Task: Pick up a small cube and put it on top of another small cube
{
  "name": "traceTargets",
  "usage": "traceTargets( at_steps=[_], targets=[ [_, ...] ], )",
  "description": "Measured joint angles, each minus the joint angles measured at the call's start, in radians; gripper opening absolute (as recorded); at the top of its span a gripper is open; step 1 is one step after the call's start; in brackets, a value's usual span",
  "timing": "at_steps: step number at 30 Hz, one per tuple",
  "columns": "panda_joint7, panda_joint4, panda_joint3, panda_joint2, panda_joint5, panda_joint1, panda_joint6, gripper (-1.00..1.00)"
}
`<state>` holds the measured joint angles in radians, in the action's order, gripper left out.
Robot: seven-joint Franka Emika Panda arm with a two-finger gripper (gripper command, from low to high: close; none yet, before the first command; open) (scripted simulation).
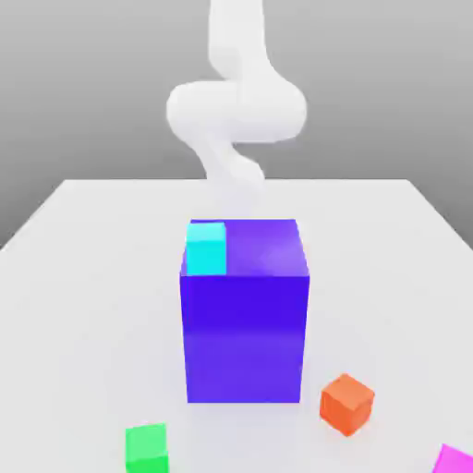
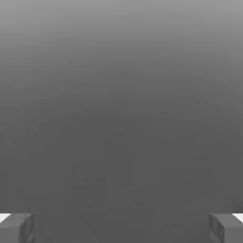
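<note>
Right at the front edge of the exterior view, the pink cube (image 1: 454, 459) sits at the far right corner, partly cut off by the frame, resting on the white table (image 1: 83, 277). Over on that view's left, just as close to the front, there's the green cube (image 1: 147, 449), flat on the table and well apart from the pink one. Between them and a little further back, the orange cube (image 1: 347, 404) sits turned at an angle, near the lower right corner of the blue block (image 1: 245, 337) but not touching it. That block stands upright in the middle of the table, towering over the 3 small cubes around it. On its top face, tucked into the front left corner as the exterior view has it, a cyan cube (image 1: 206, 248) is perched. Behind the block, the white arm (image 1: 236, 106) rises and curls up out of the frame, its lower part hidden by the block. From the hand view, the gripper (image 2: 121, 228) has its 2 grey fingertips (image 2: 16, 228) spread wide, 1 at each side of the picture, with nothing between them, just plain grey background ahead.
</note>
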<state>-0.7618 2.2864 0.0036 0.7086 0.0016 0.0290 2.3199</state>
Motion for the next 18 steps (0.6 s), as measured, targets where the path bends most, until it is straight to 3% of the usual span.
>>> traceTargets(
  at_steps=[18],
  targets=[
    [0.263,-0.098,0.077,-0.659,-0.005,0.171,0.143,0.00]
  ],
)
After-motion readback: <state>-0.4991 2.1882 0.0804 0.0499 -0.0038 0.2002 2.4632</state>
